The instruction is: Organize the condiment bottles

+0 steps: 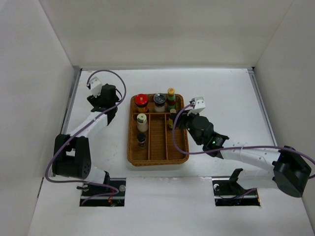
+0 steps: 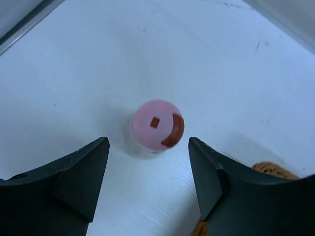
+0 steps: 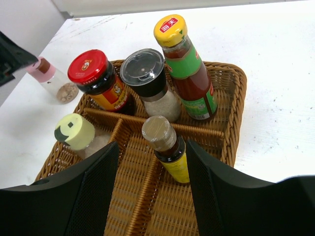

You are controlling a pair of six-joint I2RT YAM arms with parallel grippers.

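You are seeing the pink-lidded jar (image 2: 155,128) standing upright on the bench (image 2: 221,59) beside the wicker tray (image 3: 231,98). Standing inside it: red-lidded jar (image 3: 91,78), dark-lidded jar (image 3: 147,81), yellow-capped bottle (image 3: 184,64), pale-green-lidded jar (image 3: 76,132), tan-capped bottle (image 3: 165,147), small dark bottle (image 1: 141,140).

A white counter (image 1: 231,98) fills the middle of the scene. Plain white panels box it in on three sides: a back wall (image 1: 167,29), a left wall (image 1: 29,98) and a right wall (image 1: 295,59). Thin grey strips (image 1: 73,98) run along the counter's side edges, perhaps metal rails, though the view is too coarse to be sure. A white ledge (image 1: 167,206) lies along the near edge, set off by a seam. The light is even and soft, with faint shadows. A short dark scratch (image 2: 257,45) marks the counter.
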